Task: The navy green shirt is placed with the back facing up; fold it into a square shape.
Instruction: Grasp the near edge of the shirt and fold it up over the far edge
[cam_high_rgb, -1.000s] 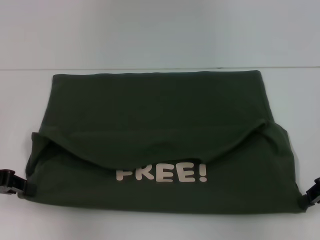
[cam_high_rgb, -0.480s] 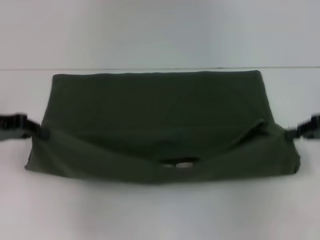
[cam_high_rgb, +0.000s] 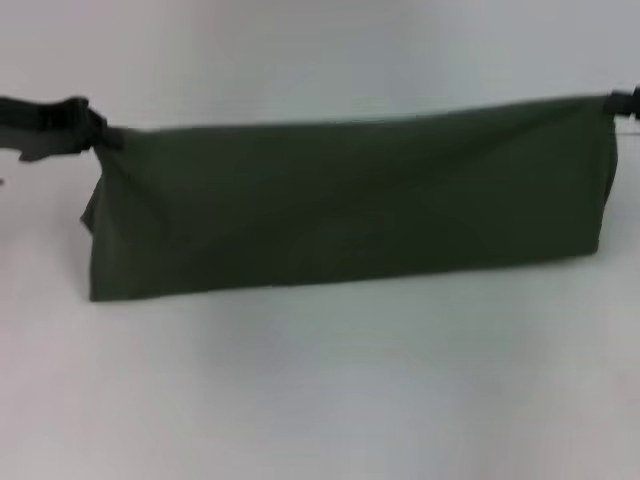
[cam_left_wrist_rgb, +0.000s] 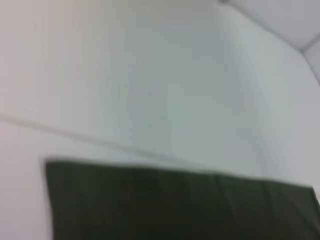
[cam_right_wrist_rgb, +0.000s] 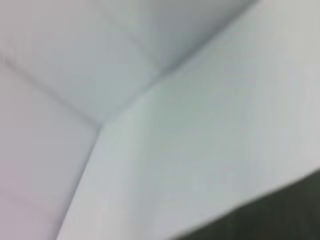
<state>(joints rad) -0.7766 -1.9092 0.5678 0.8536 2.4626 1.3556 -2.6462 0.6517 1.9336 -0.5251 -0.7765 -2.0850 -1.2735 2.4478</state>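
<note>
- Plainly, no writing can be read now: the shirt (cam_high_rgb: 350, 205) shows only its plain dark olive side, a long band stretched across the white table (cam_high_rgb: 320, 390).
- Its top edge runs taut from corner to corner, slightly higher at the right; the bottom edge lies on the table, and the left end folds in a small tuck.
- Open table lies in front of the shirt on the near side, and pale bare surface shows behind it too.
- Left gripper (cam_high_rgb: 100, 135) sits at the shirt's upper left corner, its jaws clenched on the cloth, which bunches to a point there.
- Right gripper (cam_high_rgb: 615, 100) is at the upper right corner, mostly cut off by the edge of the head view; its jaws are shut on the cloth at the corner.
- Both wrist views show only a dark strip of shirt (cam_left_wrist_rgb: 175, 205) (cam_right_wrist_rgb: 270, 220) against the white surface.
</note>
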